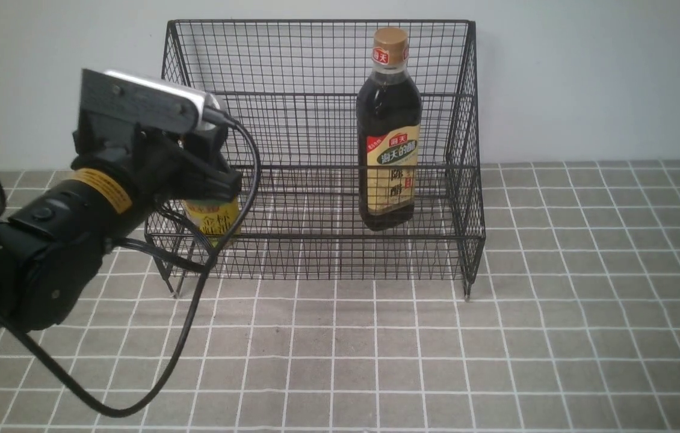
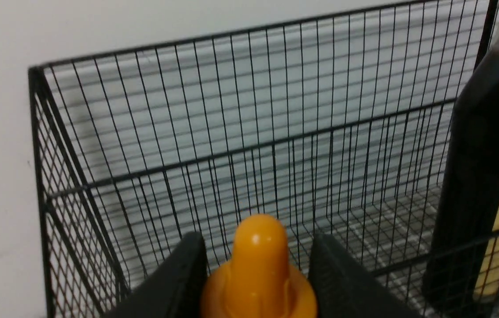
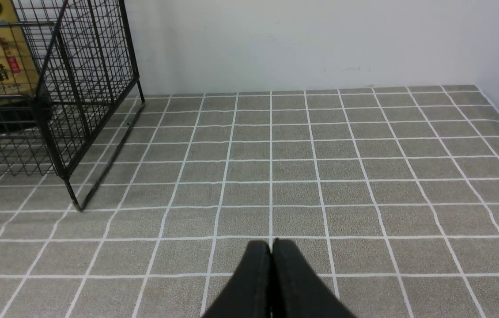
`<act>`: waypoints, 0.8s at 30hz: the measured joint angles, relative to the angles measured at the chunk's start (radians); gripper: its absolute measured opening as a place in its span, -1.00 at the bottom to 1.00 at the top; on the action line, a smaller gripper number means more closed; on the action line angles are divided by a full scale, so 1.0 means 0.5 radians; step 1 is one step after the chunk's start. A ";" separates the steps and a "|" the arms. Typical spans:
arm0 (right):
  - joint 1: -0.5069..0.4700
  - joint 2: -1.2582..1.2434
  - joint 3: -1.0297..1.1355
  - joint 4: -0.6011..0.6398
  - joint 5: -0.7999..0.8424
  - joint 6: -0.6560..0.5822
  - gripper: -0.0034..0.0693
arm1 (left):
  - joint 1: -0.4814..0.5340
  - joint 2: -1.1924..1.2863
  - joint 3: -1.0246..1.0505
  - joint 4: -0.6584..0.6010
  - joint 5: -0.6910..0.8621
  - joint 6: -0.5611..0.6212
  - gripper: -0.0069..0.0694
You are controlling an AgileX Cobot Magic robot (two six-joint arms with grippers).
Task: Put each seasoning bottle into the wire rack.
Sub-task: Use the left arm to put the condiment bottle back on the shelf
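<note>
You've got a grey tiled worktop with white grout lines; the black wire rack stands directly on it, back against the wall.

The left arm hides most of the short bottle; only its yellow label shows (print partly readable). At three o'clock in the left wrist view, the tall bottle runs off frame, blurred.
</note>
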 joint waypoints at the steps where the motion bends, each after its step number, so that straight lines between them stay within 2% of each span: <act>1: 0.000 0.000 0.000 0.000 0.000 0.000 -0.94 | 0.000 0.024 0.000 0.000 0.014 0.000 -0.11; 13: 0.000 0.000 0.000 0.000 0.000 0.000 -0.94 | 0.000 0.083 -0.002 -0.006 0.058 -0.002 -0.08; 17: 0.000 0.000 0.000 0.000 0.000 0.000 -0.94 | 0.000 0.081 -0.016 -0.022 0.108 -0.002 0.19; 21: 0.000 0.000 0.000 0.000 0.000 0.000 -0.94 | 0.000 0.011 -0.018 -0.051 0.298 -0.002 0.52; 24: 0.000 0.000 0.000 0.000 0.000 0.000 -0.94 | 0.000 -0.093 -0.018 -0.060 0.386 -0.002 0.61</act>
